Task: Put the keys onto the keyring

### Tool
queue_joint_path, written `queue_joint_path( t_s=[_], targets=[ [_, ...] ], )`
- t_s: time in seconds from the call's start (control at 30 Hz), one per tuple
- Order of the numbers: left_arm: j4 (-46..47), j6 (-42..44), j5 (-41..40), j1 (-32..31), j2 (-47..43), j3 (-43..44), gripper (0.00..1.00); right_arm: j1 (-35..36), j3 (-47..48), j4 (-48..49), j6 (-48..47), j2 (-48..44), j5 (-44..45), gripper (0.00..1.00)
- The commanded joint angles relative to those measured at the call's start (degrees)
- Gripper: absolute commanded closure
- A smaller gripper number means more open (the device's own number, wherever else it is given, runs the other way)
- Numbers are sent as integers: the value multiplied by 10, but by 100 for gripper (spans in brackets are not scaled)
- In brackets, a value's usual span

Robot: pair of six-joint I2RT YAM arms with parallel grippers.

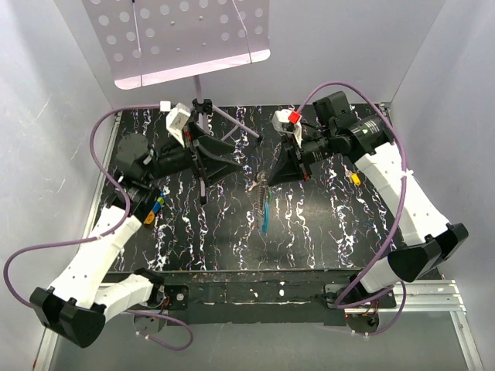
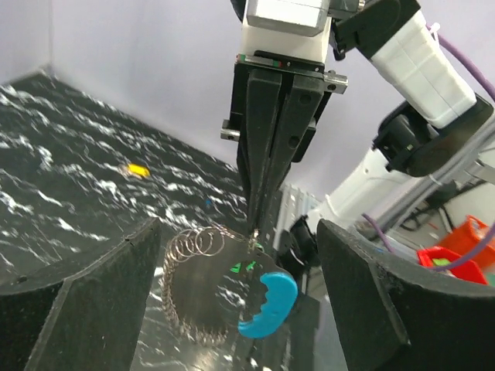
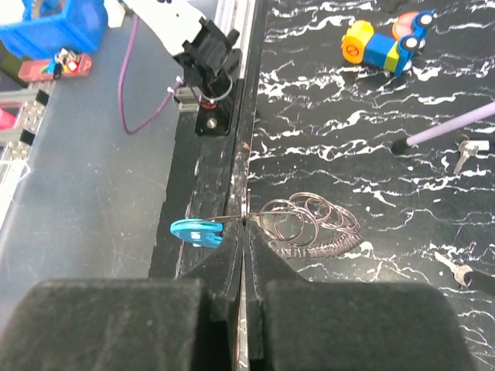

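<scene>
**Black, white-veined tabletop (image 1: 325, 232), one grip made**

White walls close the scene in. At frame centre in the top view, my right end effector (image 3: 244, 232) is closed tight on the thin silvery wire keyring (image 3: 309, 224). Its light-blue plastic tag (image 3: 197, 230) sticks out at mid-left of the right wrist view. My left end effector (image 1: 232, 160) gapes wide beside the ring, holding nothing. I judge the ring light, springy and slippery, with floppy coils, so bare wire near the tag seems the best hold.

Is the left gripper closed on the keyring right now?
No, the left gripper stands open, fingers short of the keyring, which the shut right gripper pinches.
</scene>
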Motion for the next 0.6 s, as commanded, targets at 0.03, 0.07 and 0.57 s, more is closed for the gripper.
queue_joint_path(
  t_s=[0.03, 0.07, 0.57],
  targets=[
    [-275, 60, 137, 12, 69, 103, 17, 0, 59, -155, -136, 36, 8, 99],
    [-288, 64, 148, 11, 85, 112, 16, 0, 61, -165, -142, 42, 6, 99],
    [-304, 72, 176, -33, 190, 164, 34, -1, 54, -211, -143, 105, -25, 99]
  ],
)
